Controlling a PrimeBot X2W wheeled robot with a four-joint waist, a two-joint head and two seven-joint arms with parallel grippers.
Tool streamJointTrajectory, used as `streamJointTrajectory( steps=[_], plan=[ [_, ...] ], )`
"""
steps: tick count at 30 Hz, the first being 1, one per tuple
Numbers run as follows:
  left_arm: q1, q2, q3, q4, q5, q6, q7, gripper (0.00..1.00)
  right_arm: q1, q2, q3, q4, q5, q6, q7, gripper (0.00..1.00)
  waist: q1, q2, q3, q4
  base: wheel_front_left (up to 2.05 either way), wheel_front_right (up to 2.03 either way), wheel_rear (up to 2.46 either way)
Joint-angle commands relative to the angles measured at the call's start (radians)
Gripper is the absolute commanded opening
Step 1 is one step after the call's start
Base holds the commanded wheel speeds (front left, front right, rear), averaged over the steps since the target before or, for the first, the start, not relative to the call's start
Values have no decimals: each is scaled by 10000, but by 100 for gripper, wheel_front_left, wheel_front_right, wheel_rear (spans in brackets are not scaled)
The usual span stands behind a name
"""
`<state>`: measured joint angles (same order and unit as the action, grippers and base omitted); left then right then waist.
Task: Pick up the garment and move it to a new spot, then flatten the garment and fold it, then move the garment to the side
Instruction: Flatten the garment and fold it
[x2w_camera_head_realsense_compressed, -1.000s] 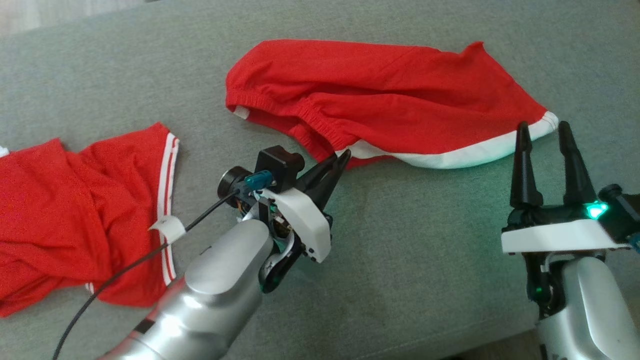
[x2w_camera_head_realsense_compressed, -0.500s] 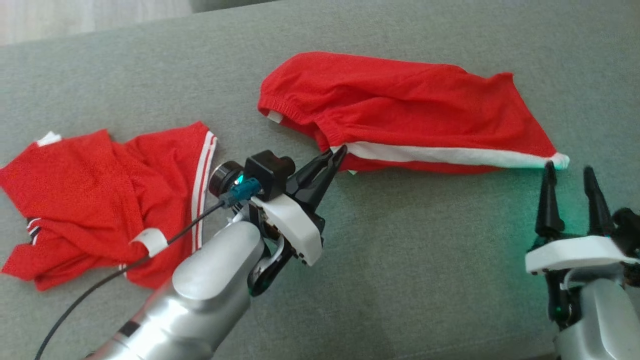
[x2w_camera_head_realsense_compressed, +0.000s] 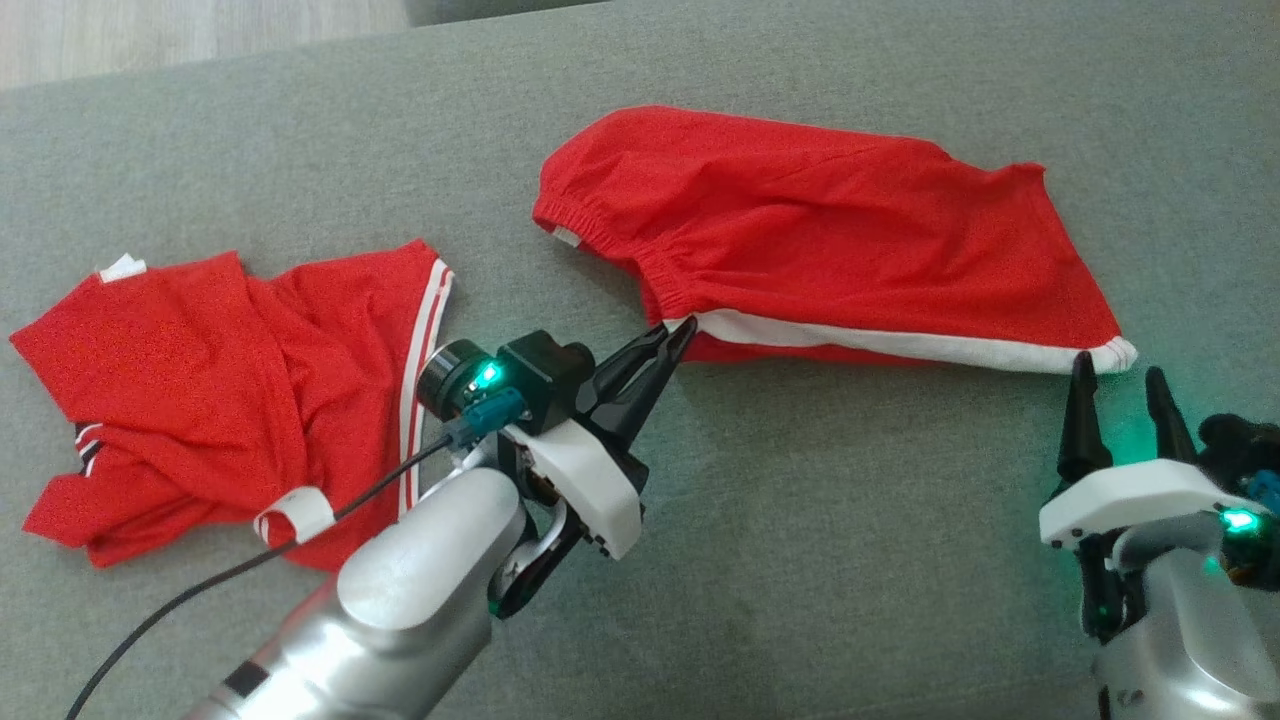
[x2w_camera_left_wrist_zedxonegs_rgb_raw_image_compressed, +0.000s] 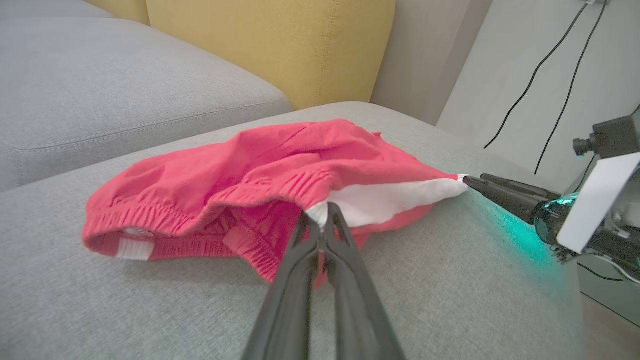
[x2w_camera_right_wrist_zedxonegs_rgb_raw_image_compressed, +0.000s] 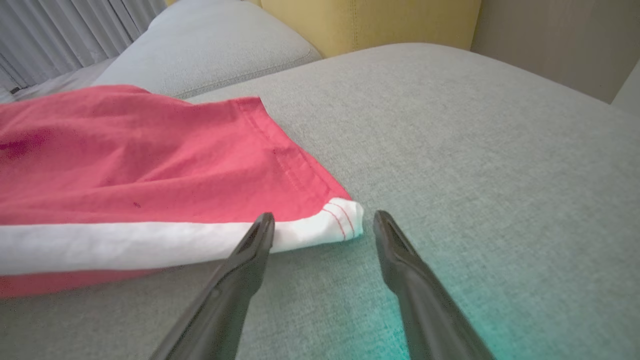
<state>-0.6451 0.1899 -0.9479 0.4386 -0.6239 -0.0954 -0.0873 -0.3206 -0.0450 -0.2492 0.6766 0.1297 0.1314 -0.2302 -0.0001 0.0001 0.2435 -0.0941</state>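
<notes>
the red shorts (x2w_camera_head_realsense_compressed: 830, 230) are lying stretched sideways on the grey seat (x2w_camera_head_realsense_compressed: 860, 520), toward its far edge. the elastic waistband is pointing to the robot's left and the leg hem to its right, and a white stripe is running along the side nearest the robot. the left gripper (x2w_camera_head_realsense_compressed: 680, 335) is pinching the shorts where the waistband meets the white stripe. its two dark fingers are pressed together on the cloth, and that corner is sitting a little raised off the seat. the right gripper (x2w_camera_head_realsense_compressed: 1118, 390) is hovering just beside the white hem corner with its fingers spread wide and nothing between them. in the right wrist view one fingertip is lining up with the stripe's edge, and it is unclear whether it is touching the cloth. a green glow from this gripper is falling on the seat. a second red garment (x2w_camera_head_realsense_compressed: 230, 390) with white stripes is lying crumpled toward the left edge of the seat, well apart from the shorts. a yellow cushion (x2w_camera_left_wrist_zedxonegs_rgb_raw_image_compressed: 280, 45) is standing beyond the far edge.
</notes>
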Motion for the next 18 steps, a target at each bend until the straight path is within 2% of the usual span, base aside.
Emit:
streamJointTrajectory(
  steps=[1, 18],
  plan=[
    [-157, 177, 243, -376, 19, 73, 23, 0, -331, -53, 168, -82, -86, -7, -166, 100, 1, -1, 7, 7, 0, 0, 0],
    [-96, 288, 103, -790, -43, 221, 177, 0, -1270, -53, -490, 1280, -836, -7, -311, 100, 1, -1, 28, 59, 0, 0, 0]
  ],
)
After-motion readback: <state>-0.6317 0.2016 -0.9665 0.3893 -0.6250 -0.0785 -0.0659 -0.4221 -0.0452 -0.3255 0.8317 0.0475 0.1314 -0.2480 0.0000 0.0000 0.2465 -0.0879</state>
